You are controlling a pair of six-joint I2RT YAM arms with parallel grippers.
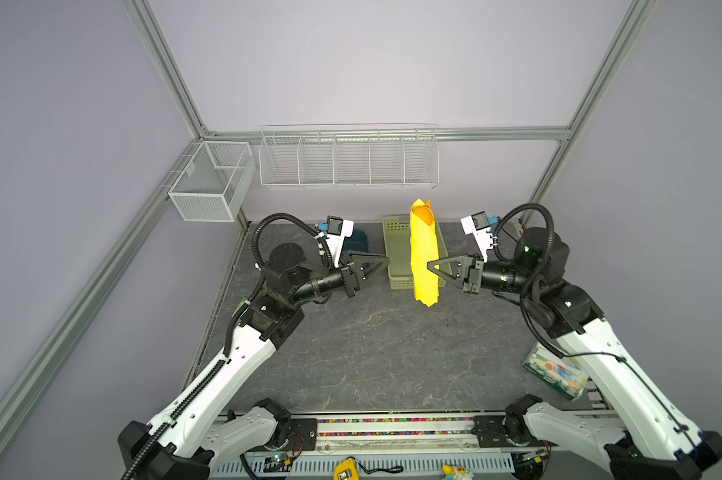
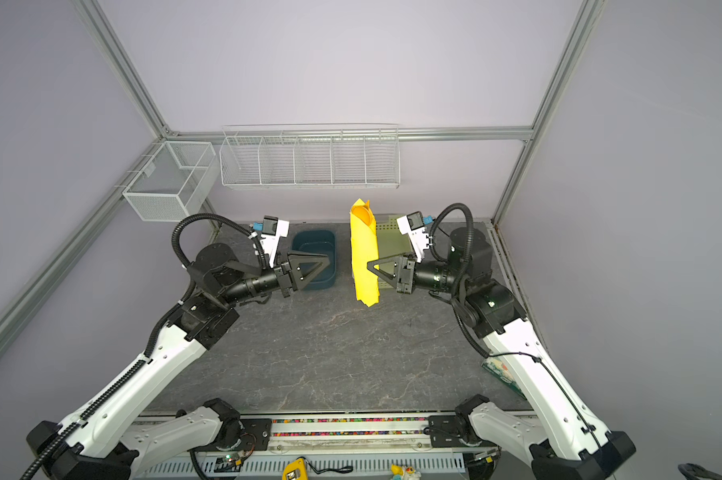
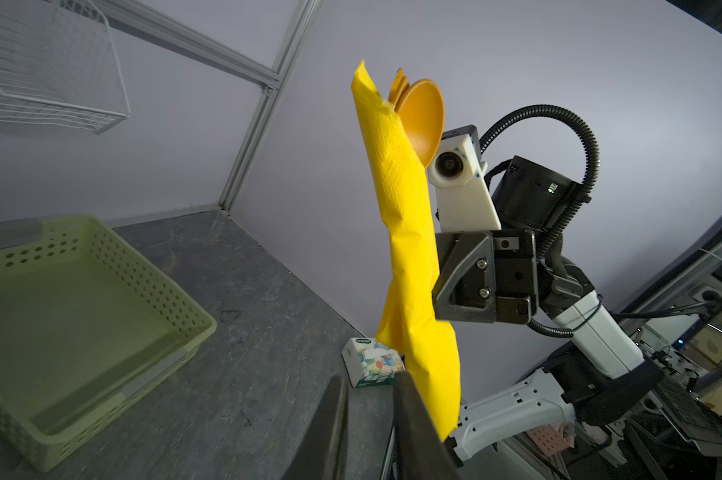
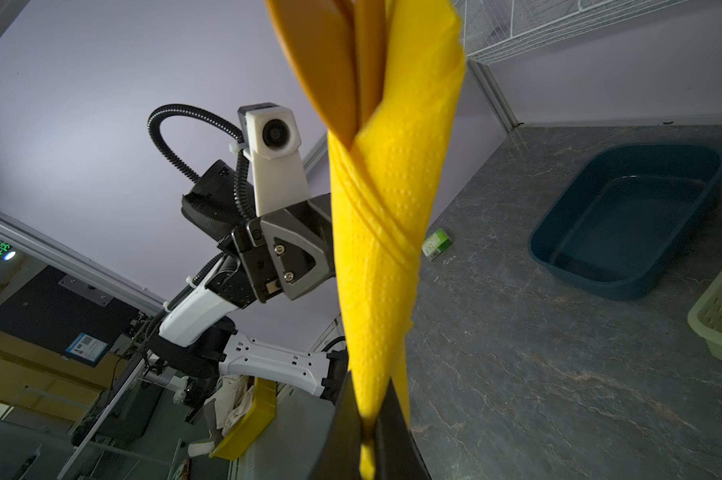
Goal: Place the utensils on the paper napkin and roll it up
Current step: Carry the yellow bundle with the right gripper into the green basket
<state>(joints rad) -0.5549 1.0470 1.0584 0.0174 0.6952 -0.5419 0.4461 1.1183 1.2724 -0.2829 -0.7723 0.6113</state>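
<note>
The paper napkin point(image 1: 423, 253) point(image 2: 364, 253) is a bright yellow roll standing upright in the air above the table. From its top pokes the utensils' orange-brown end point(image 1: 422, 214) point(image 3: 421, 112), a round spoon bowl with another piece behind it. My right gripper point(image 1: 430, 266) point(image 4: 367, 399) is shut on the roll's lower half from the right. The left gripper point(image 1: 386, 259) point(image 3: 369, 382) hangs just left of the roll, fingers slightly apart with nothing between them, and the napkin point(image 3: 405, 216) passes beside one finger.
A pale green perforated basket point(image 1: 390, 249) point(image 3: 151, 266) sits behind the roll, with a dark blue tub point(image 2: 318, 282) point(image 4: 625, 282) to its left. A patterned tissue pack point(image 1: 554, 372) lies at the right edge, and a small green-white packet point(image 4: 436, 244) at the left. White wire racks point(image 1: 347, 158) hang on the back wall.
</note>
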